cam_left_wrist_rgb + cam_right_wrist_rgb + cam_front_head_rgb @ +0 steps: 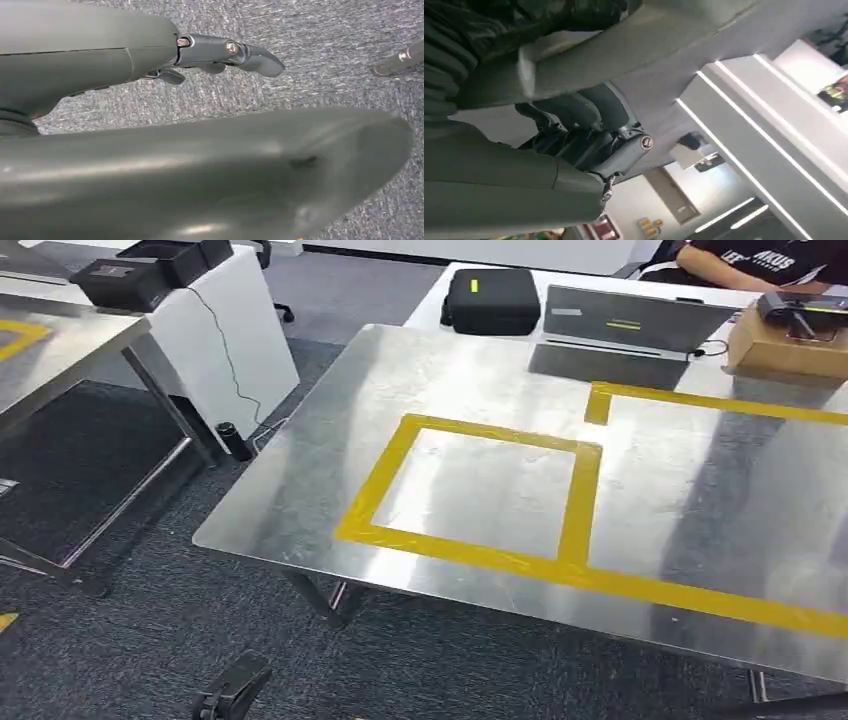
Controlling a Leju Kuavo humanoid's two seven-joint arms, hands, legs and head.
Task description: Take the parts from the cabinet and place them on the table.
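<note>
The steel table point(300, 490) stands in front of me, with a square of yellow tape point(480, 490) on its bare top. In the left wrist view, my left hand point(220, 55) hangs over grey carpet with its fingers stretched out and apart, holding nothing. My right hand point(589, 135) is raised and its wrist view looks up toward the ceiling. Its fingers point(574, 110) curl in toward the thumb point(634, 45) and grip a dark, shiny, crinkled part point(564, 12), most of it hidden behind the thumb.
At the table's far edge are a black case point(490, 300), a laptop point(625, 320) and a cardboard box point(785, 350), with a person point(760, 260) behind them. A second steel table point(50, 350) and a white desk point(225, 330) stand to the left. A dark bottle point(232, 440) stands on the carpet.
</note>
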